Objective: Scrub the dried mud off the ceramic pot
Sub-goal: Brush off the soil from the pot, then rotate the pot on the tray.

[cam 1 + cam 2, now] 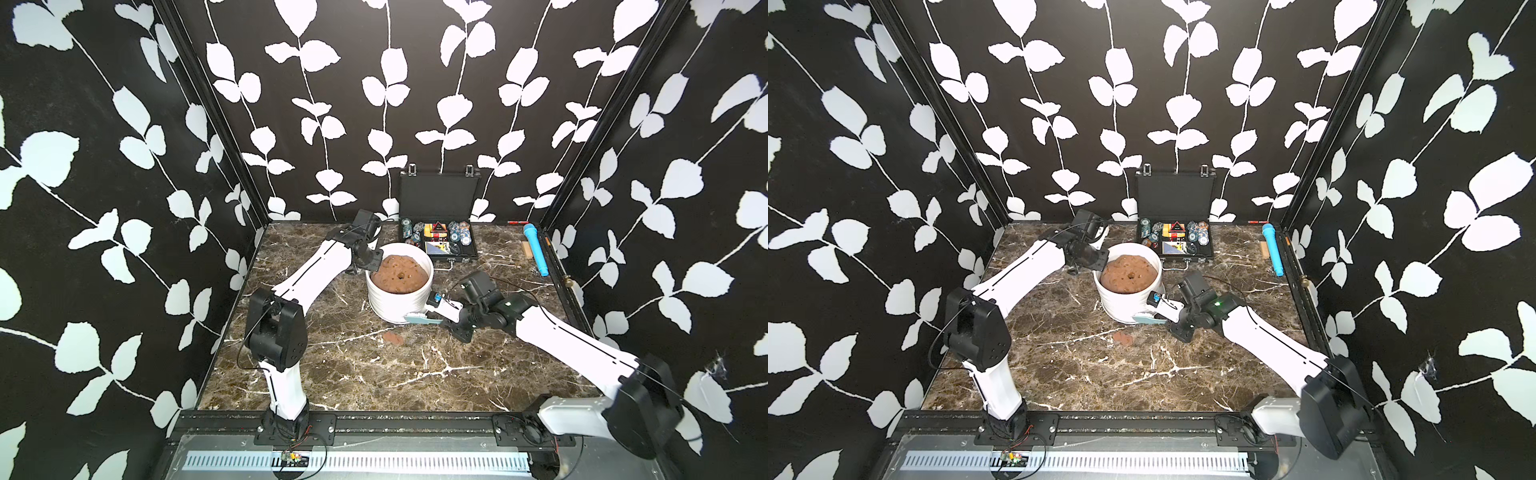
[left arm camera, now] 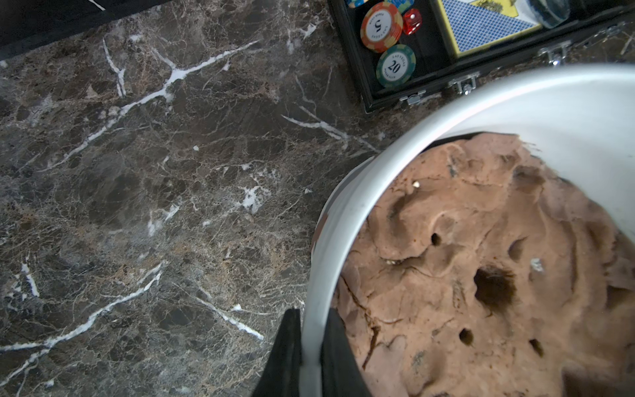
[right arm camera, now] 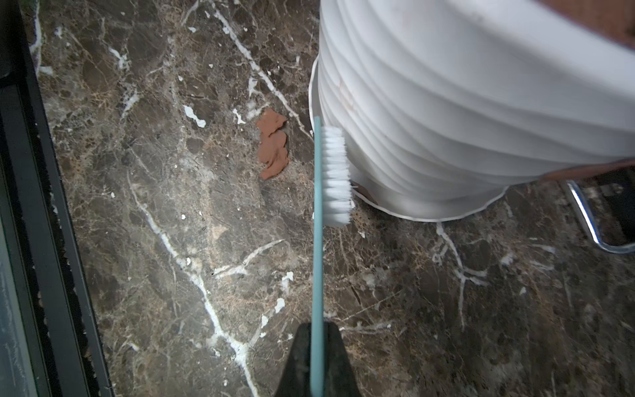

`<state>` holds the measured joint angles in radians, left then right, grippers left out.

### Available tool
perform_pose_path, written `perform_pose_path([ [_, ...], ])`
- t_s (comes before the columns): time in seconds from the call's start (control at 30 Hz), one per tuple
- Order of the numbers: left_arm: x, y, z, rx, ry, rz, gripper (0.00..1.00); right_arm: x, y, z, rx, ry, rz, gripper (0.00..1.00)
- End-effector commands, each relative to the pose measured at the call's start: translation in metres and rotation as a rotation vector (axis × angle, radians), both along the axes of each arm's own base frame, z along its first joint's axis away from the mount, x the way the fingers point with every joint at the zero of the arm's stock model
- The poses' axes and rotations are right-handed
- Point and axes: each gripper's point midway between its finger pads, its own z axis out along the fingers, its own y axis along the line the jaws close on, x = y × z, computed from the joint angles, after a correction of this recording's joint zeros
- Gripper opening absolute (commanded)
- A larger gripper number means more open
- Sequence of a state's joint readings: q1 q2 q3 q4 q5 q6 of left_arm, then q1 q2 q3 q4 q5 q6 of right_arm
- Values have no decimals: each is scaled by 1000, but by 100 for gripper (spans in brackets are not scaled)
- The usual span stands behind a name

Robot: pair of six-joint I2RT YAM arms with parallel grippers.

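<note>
Your left end effector (image 2: 312,314) is pinching the rim of the wide white ribbed ceramic pot (image 1: 390,305), one finger inside and one outside. The pot is standing mid-way across the brown marble bench (image 1: 332,374). Your right end effector (image 3: 318,326) is clamping the thin handle of the teal, white-bristled brush (image 3: 335,172), bristles facing the lower wall. A flat reddish-brown flake of dried mud (image 3: 273,147) is lying just beside the pot. A faint smear on the ribs may be residue. You are likely handling a heavy, rigid, slick, chippable pot, so keep bracing at the rim.

smooth ceramic pot (image 3: 446,103), glossy marble table (image 3: 171,206), plastic brush (image 3: 319,257).
</note>
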<state>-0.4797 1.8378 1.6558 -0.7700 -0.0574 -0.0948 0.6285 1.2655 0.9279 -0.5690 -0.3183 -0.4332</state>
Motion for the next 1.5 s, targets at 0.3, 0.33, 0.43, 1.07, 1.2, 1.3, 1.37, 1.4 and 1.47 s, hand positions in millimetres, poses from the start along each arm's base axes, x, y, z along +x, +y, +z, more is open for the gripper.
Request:
perform_pose_path([
  [0.3,-11,-20,-19,-10,88,-136,7,11,-5,46,137,-114,-78,0],
  [0.33,-9,-19,-20,-2,88,-143,7,9,-4,49,161,-106,-63,0],
  [0.43,-7,-21,-24,5,101,-172,7,1,-2,54,191,-80,-36,0],
  [1.07,5,-3,39,52,-4,-80,48,-7,-14,57,192,-70,-57,0],
  [1.2,-8,10,52,-10,-2,98,57,-7,-16,57,196,-75,-68,0],
  [1.3,-23,30,55,2,-11,316,63,-6,-16,57,199,-84,-74,0],
  [1.37,-39,43,57,-2,-11,455,64,-6,-16,59,213,-92,-73,0],
  [1.4,-48,41,57,-37,1,497,64,-7,-15,61,224,-97,-69,0],
  [1.47,-58,29,60,-105,-10,525,65,-8,-12,66,248,-103,-58,0],
])
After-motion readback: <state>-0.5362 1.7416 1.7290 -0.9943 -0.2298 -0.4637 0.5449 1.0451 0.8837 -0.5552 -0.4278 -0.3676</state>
